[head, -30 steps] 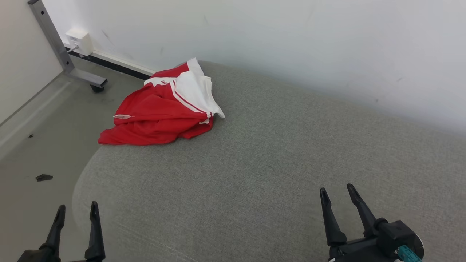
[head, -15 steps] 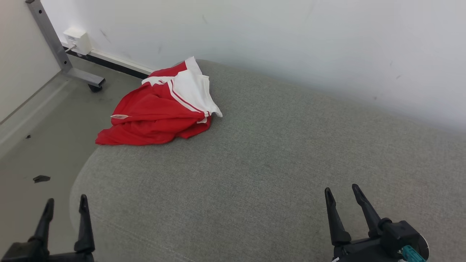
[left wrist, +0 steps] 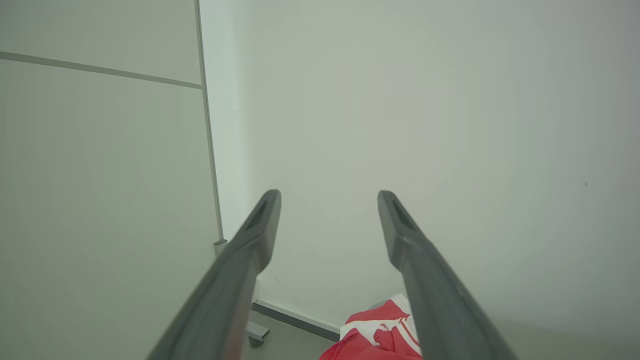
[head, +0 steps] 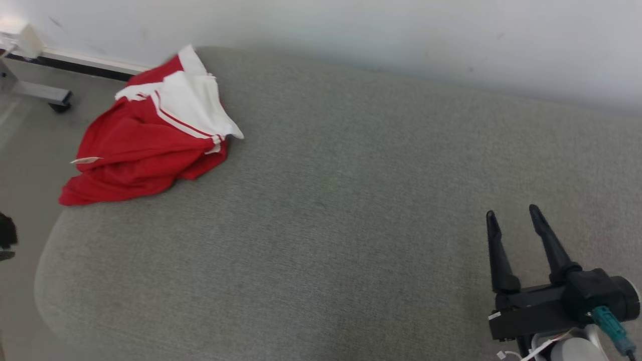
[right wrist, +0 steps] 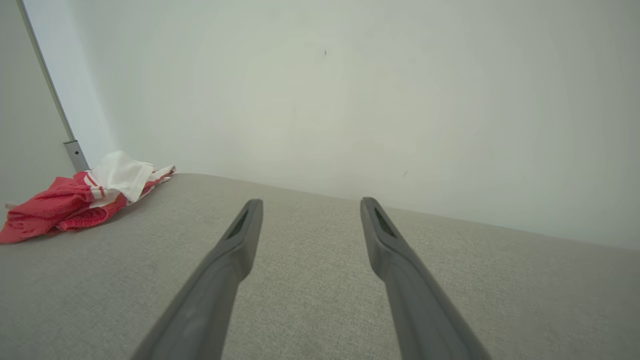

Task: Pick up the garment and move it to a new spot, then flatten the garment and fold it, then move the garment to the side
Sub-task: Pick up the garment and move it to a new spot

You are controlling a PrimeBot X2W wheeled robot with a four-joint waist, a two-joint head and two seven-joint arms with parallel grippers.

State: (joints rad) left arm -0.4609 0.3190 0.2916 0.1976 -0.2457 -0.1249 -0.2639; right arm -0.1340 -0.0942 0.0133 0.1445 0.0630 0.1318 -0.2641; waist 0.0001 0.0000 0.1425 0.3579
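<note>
A: Fingers (right wrist: pixel 240 235): state?
B: On left gripper (left wrist: pixel 328 195) and right gripper (head: pixel 511 210): all 4 spread, empty.
A: Item: garment (head: pixel 145 145)?
B: 1, red-white, crumpled at cushion (head: pixel 351 200) far-left corner, well apart from both.

red-and-white striped garment (head: pixel 145 145), grey cushion (head: pixel 351 200)

1. Right gripper (head: pixel 511 210): 2 long black fingers, tapering to blunt tips, on a boxy black base.
2. Round black housing beside the base, w/ teal plug (head: pixel 607 323) sticking out.
3. Thin white cable (head: pixel 544 346) under the base; pale forearm (head: pixel 577 351) below.
4. Left gripper (left wrist: pixel 328 195): dark grey fingers, narrow slot near each tip.
</note>
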